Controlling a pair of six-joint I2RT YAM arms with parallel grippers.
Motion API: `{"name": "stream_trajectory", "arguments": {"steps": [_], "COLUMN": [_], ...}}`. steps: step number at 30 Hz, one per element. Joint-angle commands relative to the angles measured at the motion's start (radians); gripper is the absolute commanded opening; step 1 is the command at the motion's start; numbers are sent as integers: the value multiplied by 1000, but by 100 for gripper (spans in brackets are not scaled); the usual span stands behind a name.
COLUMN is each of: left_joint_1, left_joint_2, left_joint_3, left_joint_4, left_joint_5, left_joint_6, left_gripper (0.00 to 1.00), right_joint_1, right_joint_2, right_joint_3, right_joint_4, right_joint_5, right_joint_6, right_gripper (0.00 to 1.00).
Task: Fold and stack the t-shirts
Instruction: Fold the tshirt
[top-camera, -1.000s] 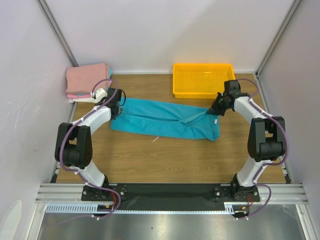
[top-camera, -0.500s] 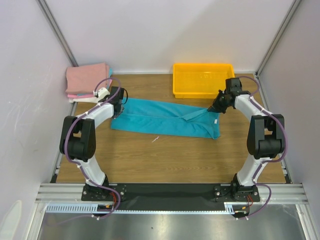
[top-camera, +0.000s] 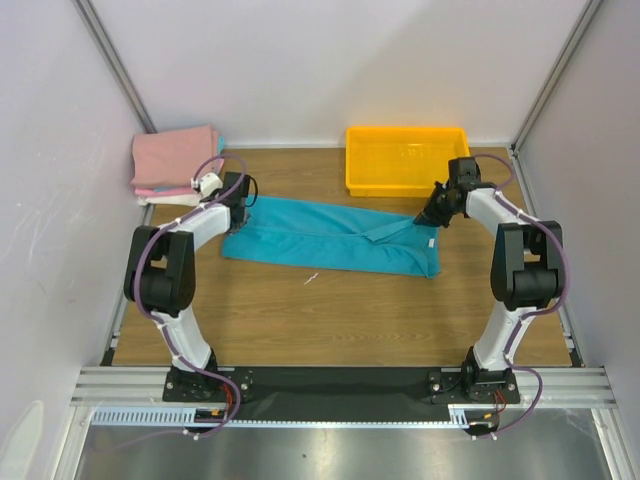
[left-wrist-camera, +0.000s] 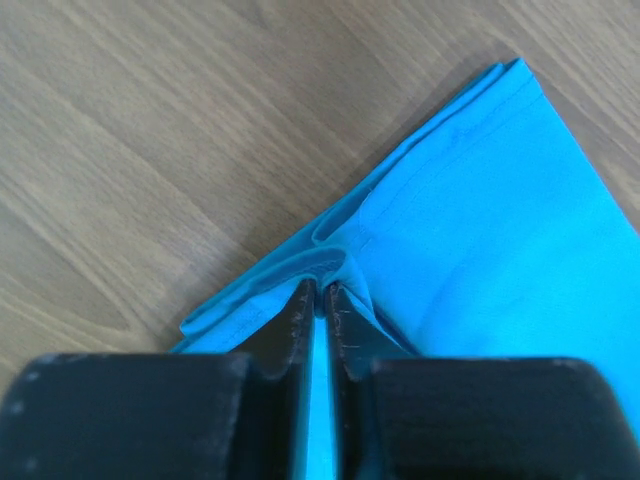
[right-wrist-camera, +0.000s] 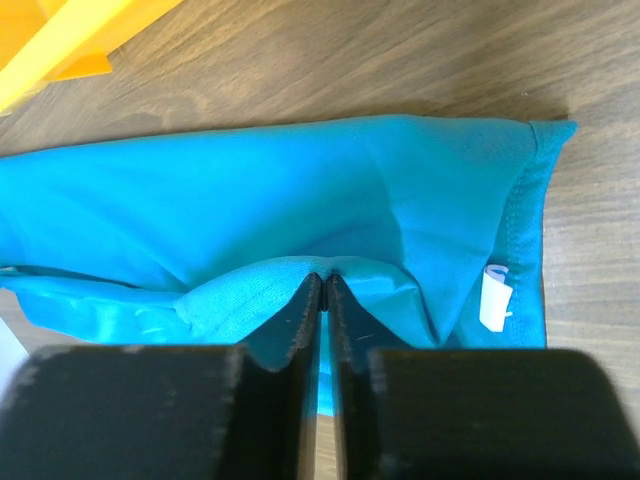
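Observation:
A teal-blue t-shirt (top-camera: 330, 238) lies as a long folded band across the middle of the wooden table. My left gripper (top-camera: 236, 208) sits low at its far left corner, jaws nearly together, with a bunched fold of teal cloth (left-wrist-camera: 420, 230) pinched at the tips (left-wrist-camera: 322, 287). My right gripper (top-camera: 428, 217) is at the far right end, jaws pressed on a raised ridge of the same cloth (right-wrist-camera: 323, 278). A small white neck label (right-wrist-camera: 495, 298) shows beside it. Folded pink t-shirts (top-camera: 175, 158) are stacked at the back left corner.
A yellow plastic tray (top-camera: 352, 160) stands at the back right, close behind the right gripper; its corner shows in the right wrist view (right-wrist-camera: 60, 40). Grey walls close in both sides and the back. Bare wood (top-camera: 330, 310) lies in front of the shirt.
Both grippers lowered slightly, while the shirt's far edge stayed in place. The right end of the shirt has settled flatter.

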Motion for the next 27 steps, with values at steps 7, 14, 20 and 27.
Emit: {"name": "stream_trajectory", "arguments": {"steps": [7,14,20,27], "left_joint_1": [2,-42,-256,-429], "left_joint_2": [8,-150,-278,-263], "left_joint_3": [124,132,54,14], "left_joint_4": [68,132,304,320], "left_joint_5": [-38,44,290,310], "left_joint_6": [121,233,321,258], "left_gripper": [51,66,73,76], "right_joint_1": [-4,-4,-4,59], "right_joint_2": [25,-76,-234,-294], "right_joint_3": [116,130,-118,-281], "right_joint_4": [53,39,159,321], "right_joint_5": [-45,-69,-102,-93], "right_joint_6": [-44,-26,87,195], "right_gripper": [32,61,68,75]}}
